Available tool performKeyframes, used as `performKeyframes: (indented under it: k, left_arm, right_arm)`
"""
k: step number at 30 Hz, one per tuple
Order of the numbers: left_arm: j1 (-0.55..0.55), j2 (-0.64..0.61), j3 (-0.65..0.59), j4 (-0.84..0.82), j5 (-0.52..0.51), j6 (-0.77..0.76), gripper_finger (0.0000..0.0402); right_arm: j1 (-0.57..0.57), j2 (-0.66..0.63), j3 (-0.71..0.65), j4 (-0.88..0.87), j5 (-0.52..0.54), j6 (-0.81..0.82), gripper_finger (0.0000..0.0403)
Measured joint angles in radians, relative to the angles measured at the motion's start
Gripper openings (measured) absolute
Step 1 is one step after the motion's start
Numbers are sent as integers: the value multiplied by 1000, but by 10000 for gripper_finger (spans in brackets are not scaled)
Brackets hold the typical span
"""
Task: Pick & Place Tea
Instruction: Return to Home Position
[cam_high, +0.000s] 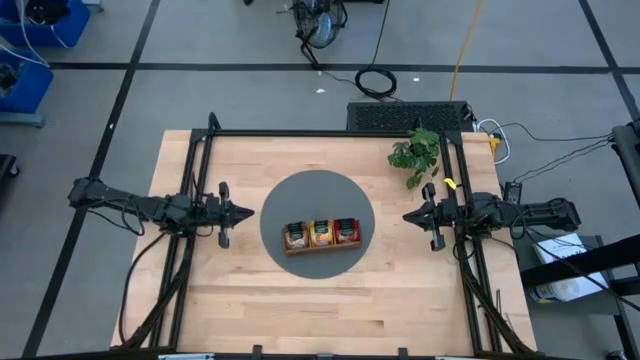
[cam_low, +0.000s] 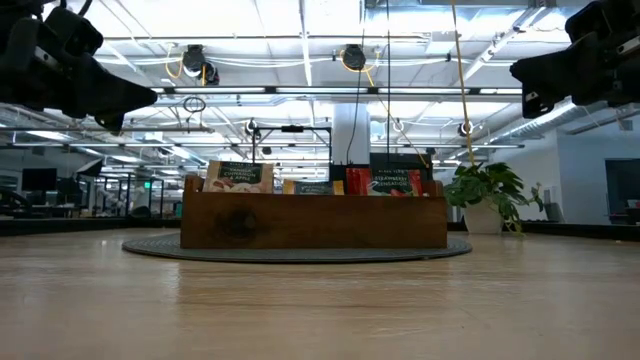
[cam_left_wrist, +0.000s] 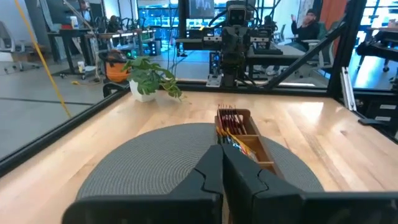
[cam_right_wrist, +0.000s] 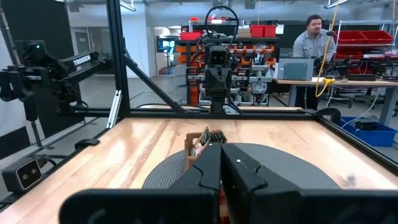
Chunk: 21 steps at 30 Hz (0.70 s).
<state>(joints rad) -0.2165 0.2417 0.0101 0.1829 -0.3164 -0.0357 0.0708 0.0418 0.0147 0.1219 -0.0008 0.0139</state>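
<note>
High view: the wooden tray (cam_high: 322, 248) sits at frame centre on a round grey mat (cam_high: 300, 195), tea packets (cam_high: 322, 233) filed in its three compartments, beige left, orange middle, red right, with the left gripper (cam_high: 248, 212) mid-left and the right gripper (cam_high: 406, 215) mid-right, both well apart from it. Low view: the packets stand upright above the tray's front wall at centre. Wrist views: each gripper's fingers (cam_left_wrist: 208, 177) are pressed together, empty, the tray beyond them.

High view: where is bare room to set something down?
Bare: round grey mat behind the brown wooden three-compartment tray; light wooden table in front of it. Crowded: the tray, full of tea packets; left hand and right hand flank the mat.
</note>
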Motion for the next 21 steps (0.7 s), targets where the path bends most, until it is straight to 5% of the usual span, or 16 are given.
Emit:
performKeyframes:
  k: [21]
  left_arm:
    - [0, 0, 0, 1, 0, 0, 46]
  right_arm:
    - [0, 0, 0, 0, 0, 0, 0]
